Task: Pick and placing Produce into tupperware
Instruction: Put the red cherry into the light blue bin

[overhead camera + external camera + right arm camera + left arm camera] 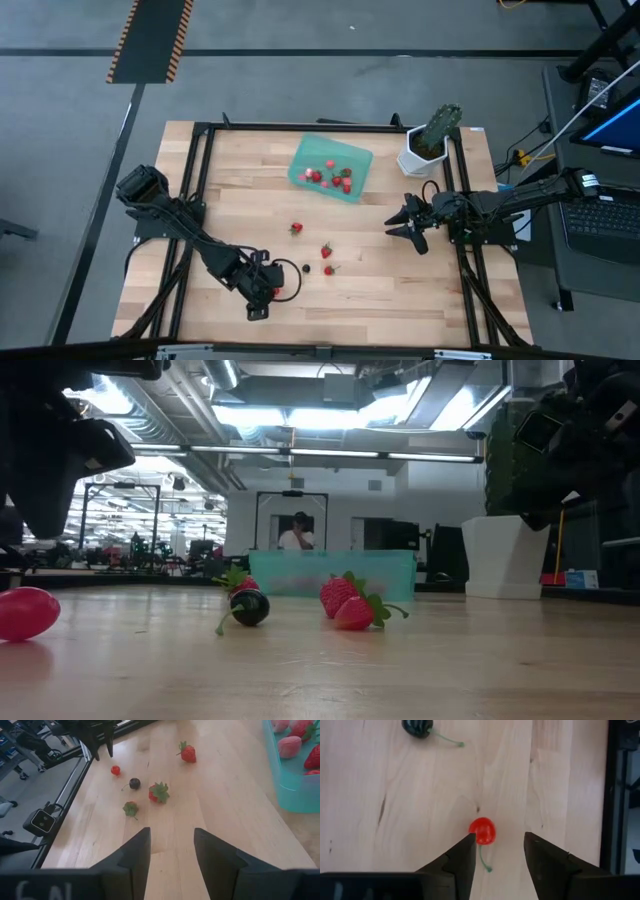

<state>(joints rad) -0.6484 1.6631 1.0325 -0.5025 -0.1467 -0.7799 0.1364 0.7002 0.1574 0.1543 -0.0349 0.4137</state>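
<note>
A red cherry-like piece of produce (482, 831) with a green stem lies on the wooden table near its front left. My left gripper (499, 837) hangs open just above it, pointing steeply down, one fingertip beside the cherry and clear of it as seen from the right wrist view. A dark berry (417, 727) lies a little farther in. Three strawberries (326, 250) lie mid-table. The teal tupperware (300, 170) at the far middle holds several red and pale berries. My right gripper (171, 832) waits open above the table's right side.
A green cactus-like plant in a white pot (424, 150) stands at the far right corner. Black frame rails (190, 200) run along the table's left and right edges. Bare wood lies between the loose berries and the tupperware. A person (297, 532) shows far behind the table.
</note>
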